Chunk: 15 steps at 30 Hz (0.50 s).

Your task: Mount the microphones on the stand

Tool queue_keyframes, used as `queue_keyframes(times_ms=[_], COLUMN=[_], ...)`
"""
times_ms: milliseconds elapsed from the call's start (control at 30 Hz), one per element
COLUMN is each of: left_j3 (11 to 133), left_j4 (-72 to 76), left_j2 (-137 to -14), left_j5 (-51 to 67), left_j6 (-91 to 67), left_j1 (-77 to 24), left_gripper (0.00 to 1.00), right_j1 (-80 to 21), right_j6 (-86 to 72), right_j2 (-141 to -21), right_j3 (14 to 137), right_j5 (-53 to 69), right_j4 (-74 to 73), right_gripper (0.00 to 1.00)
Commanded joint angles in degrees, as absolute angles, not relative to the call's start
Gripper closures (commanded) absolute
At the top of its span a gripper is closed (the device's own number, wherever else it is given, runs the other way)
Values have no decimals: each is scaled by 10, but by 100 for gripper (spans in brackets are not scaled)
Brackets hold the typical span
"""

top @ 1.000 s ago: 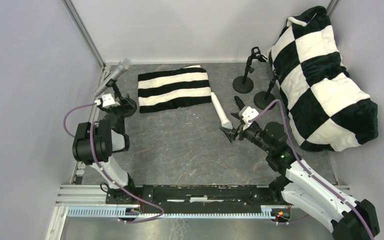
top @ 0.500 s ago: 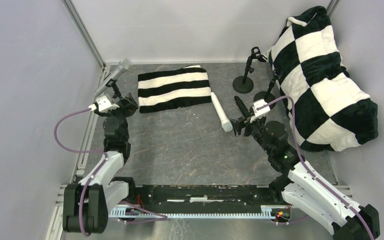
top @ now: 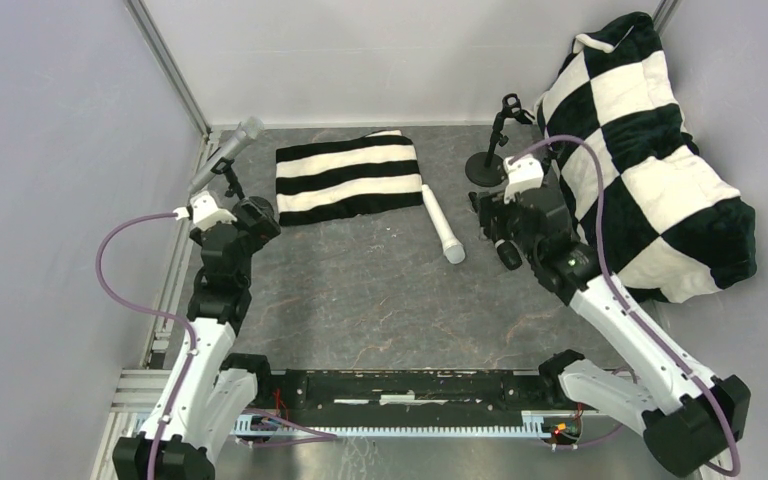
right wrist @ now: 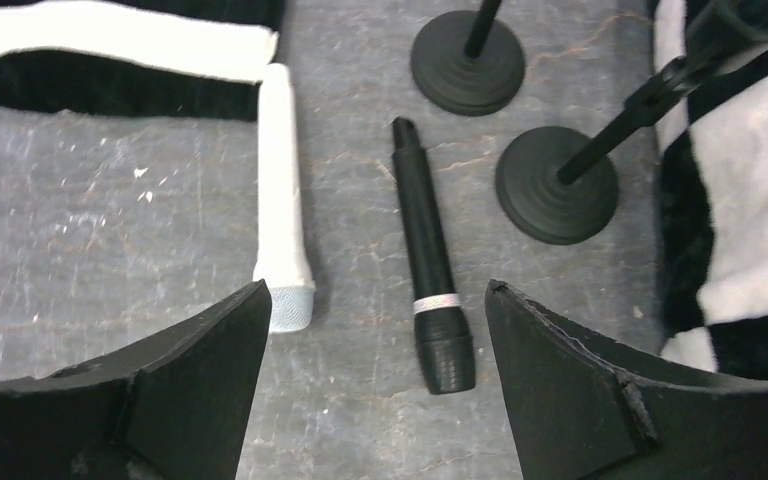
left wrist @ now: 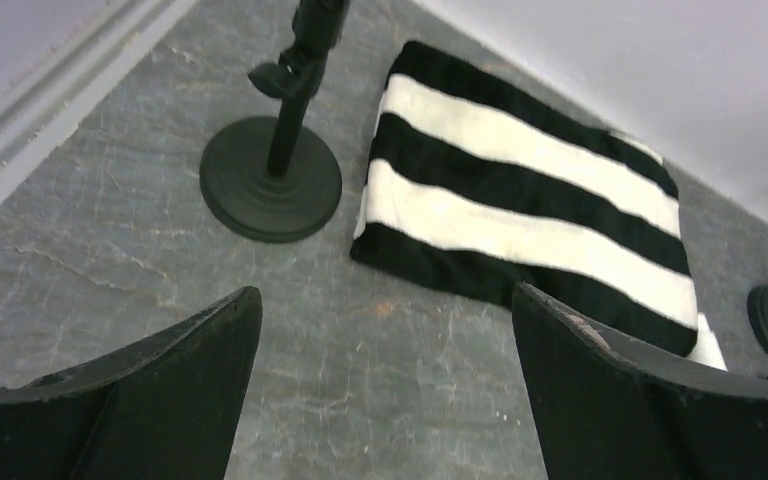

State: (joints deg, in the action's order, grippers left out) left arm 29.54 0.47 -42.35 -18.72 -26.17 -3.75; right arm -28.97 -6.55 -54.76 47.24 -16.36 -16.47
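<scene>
Looking down from overhead, the silver microphone [top: 228,152] sits tilted in the far-left stand [top: 229,182]. The white microphone [top: 440,226] lies flat on the surface [top: 360,290]. The right end effector [top: 495,225] hangs just beside it, and the left end effector [top: 253,214] is well apart from it. From the left wrist, the jaws gape empty toward the striped cloth [left wrist: 520,210]. From the right wrist, the jaws are spread wide with nothing held. The black microphone [right wrist: 430,270] lies straight ahead between them, its long axis pointing away and its head nearest. The right arm looks better placed to take it.
</scene>
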Motion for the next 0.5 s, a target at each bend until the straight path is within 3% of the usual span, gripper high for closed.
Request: queue_keyframes(times_ms=[0, 267, 467], left_j3=[336, 353, 349], left_j4=[-104, -157, -179], left_j2=[-422, -435, -427], left_j5=[-126, -204, -191], left_j6=[-280, -230, -231], left_j1=[-49, -190, -209], left_gripper=[0, 0, 0], right_j1=[-237, -147, -133], right_j6=[-64, -99, -96], right_j2=[-605, -743, -832], right_j3=[576, 703, 751], right_j5=[-130, -20, -30], right_j4=[-190, -161, -127], right_gripper=[14, 15, 16])
